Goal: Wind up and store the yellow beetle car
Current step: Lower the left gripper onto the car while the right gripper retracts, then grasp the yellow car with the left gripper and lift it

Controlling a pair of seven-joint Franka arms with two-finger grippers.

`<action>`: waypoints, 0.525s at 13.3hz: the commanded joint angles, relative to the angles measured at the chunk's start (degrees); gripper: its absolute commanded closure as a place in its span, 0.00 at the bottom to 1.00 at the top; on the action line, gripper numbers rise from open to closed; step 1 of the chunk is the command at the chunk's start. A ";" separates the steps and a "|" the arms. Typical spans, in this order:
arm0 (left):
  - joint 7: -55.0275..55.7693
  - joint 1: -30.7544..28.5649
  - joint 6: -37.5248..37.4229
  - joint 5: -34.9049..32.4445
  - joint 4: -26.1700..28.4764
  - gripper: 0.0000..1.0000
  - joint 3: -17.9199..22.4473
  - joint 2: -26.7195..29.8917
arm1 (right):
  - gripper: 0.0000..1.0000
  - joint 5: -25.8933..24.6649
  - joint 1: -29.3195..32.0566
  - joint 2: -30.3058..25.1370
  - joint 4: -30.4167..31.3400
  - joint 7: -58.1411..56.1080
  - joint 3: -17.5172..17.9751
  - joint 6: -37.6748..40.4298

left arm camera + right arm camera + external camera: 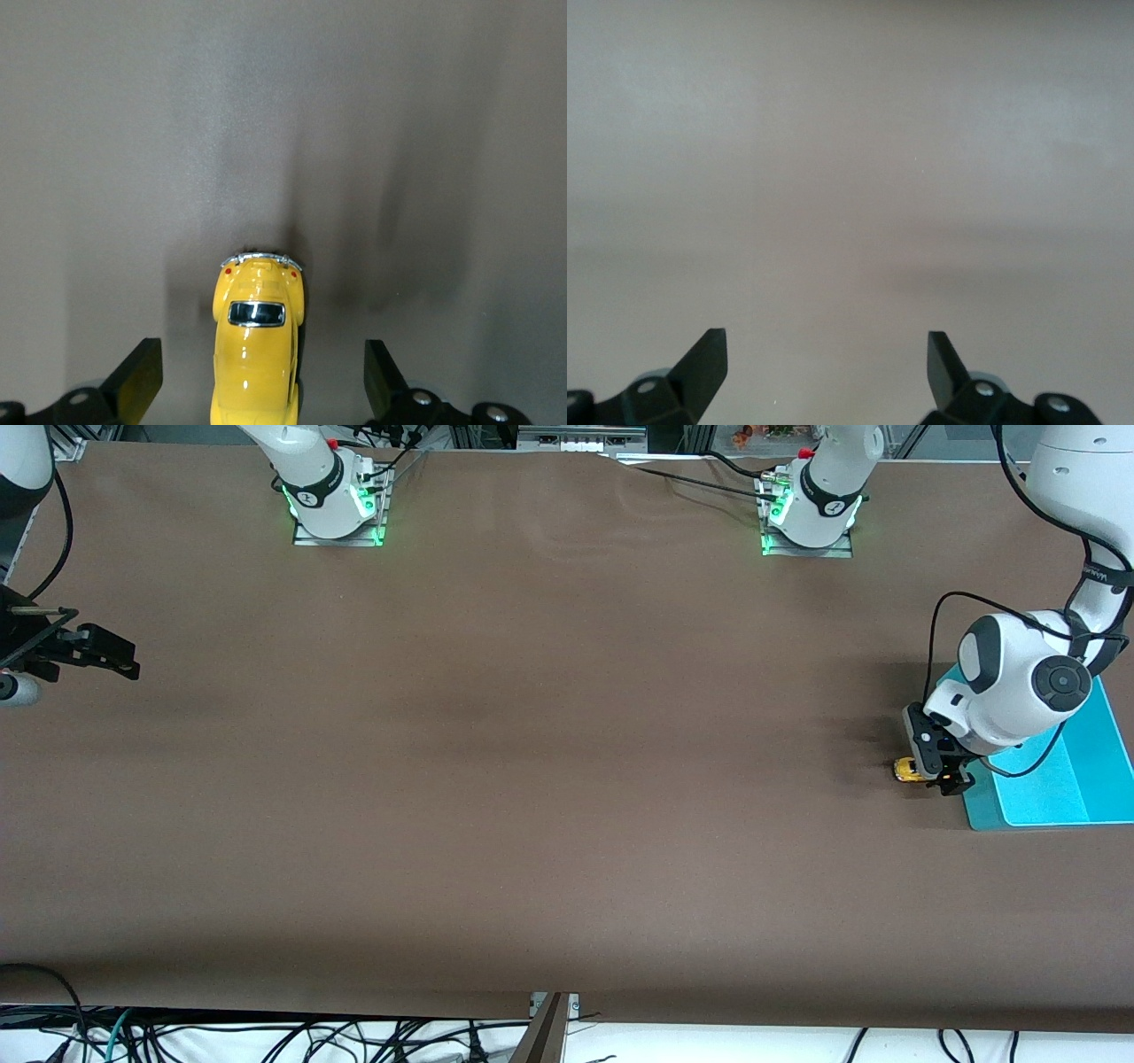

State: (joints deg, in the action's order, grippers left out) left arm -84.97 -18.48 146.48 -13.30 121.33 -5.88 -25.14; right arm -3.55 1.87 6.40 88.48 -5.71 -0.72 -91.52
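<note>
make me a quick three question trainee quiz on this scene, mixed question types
1. True or false: the left pincer is shut on the yellow beetle car.
2. The car sits beside which thing: A) teal tray B) a red cup C) a drawer?
3. Fill in: the right pincer is over bare ____.

Key: 1 false, its fingers stand apart on either side of the car; 2 A; 3 table, at the right arm's end, waiting.
</note>
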 commanded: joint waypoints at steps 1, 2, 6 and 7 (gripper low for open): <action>-0.90 -0.85 0.30 -1.64 -1.53 0.00 0.34 -2.28 | 0.00 -0.32 0.24 -0.69 0.38 1.67 0.37 1.43; -0.90 -0.68 0.38 -1.82 -1.62 0.03 0.25 -2.36 | 0.00 -0.32 0.24 -0.42 0.20 1.15 0.37 1.34; -0.55 -0.33 0.38 -3.31 -2.41 0.69 0.34 -2.28 | 0.00 -0.32 0.15 0.11 -0.41 0.79 0.37 1.08; -0.63 -0.33 0.30 -3.40 -2.85 0.78 0.34 -2.19 | 0.00 -0.32 0.15 0.11 -0.42 0.70 0.37 1.08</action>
State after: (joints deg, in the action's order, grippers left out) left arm -85.22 -18.72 146.77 -15.04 120.10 -5.44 -26.96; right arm -3.55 1.85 6.45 88.48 -5.06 -0.71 -90.83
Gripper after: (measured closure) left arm 0.330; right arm 0.000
